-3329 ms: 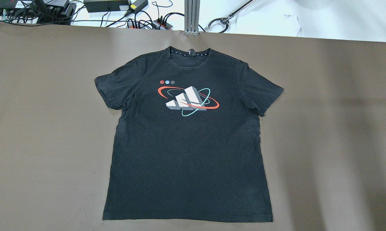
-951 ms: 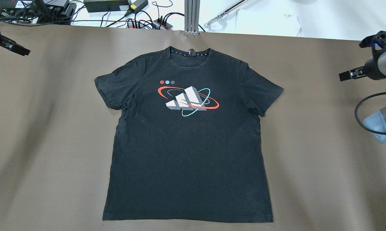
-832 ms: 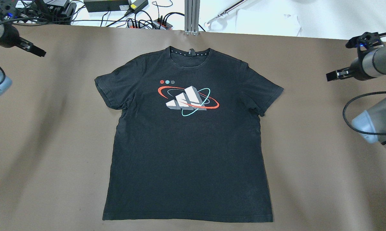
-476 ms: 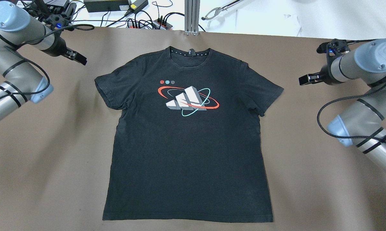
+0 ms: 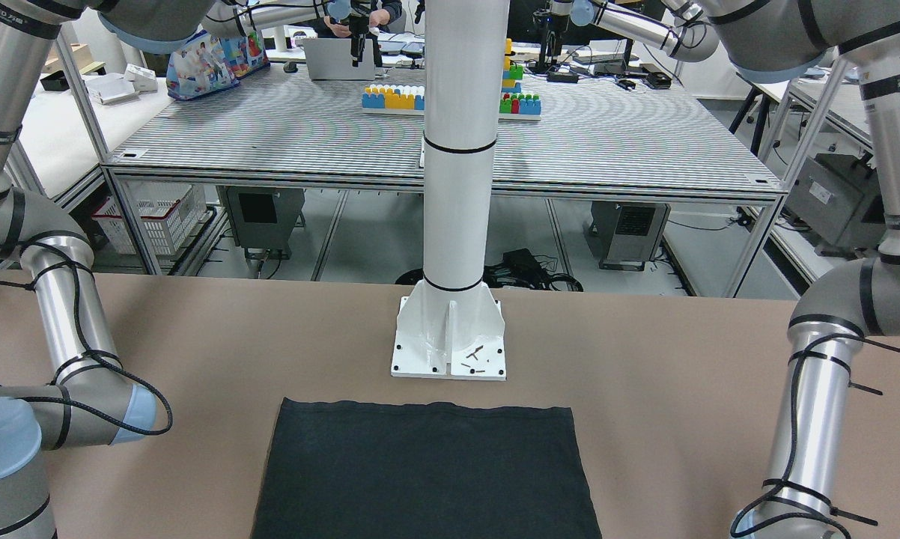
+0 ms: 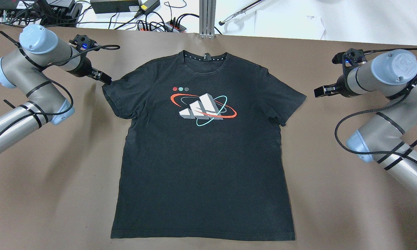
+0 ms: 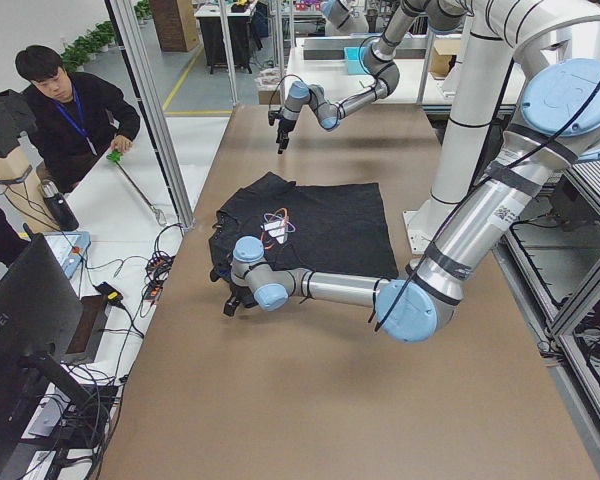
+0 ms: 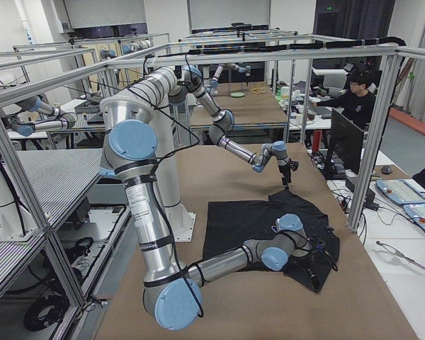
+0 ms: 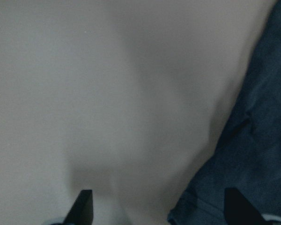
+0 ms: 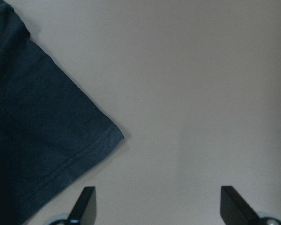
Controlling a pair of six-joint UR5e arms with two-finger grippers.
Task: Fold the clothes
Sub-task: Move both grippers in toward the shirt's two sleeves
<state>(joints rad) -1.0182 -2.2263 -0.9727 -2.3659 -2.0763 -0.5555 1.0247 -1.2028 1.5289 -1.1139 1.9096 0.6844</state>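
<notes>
The black shirt (image 6: 201, 156) is laid flat, print up, in the middle of the brown desk (image 6: 38, 194). It looks soft, thin and light, so it will likely flop and bend when lifted. The left claw (image 6: 105, 79) is spread wide apart at the corner of the left sleeve (image 6: 116, 99). The right claw (image 6: 320, 92) is spread wide too, near the right sleeve (image 6: 286, 100) but not touching it. The sleeve hems are likely best pinched.

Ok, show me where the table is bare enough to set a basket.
Bare table lies on both sides of the T-shirt, from below the sleeves to the hem. Crowded at the sleeves: the left hand is at one, the right hand near the other.
</notes>
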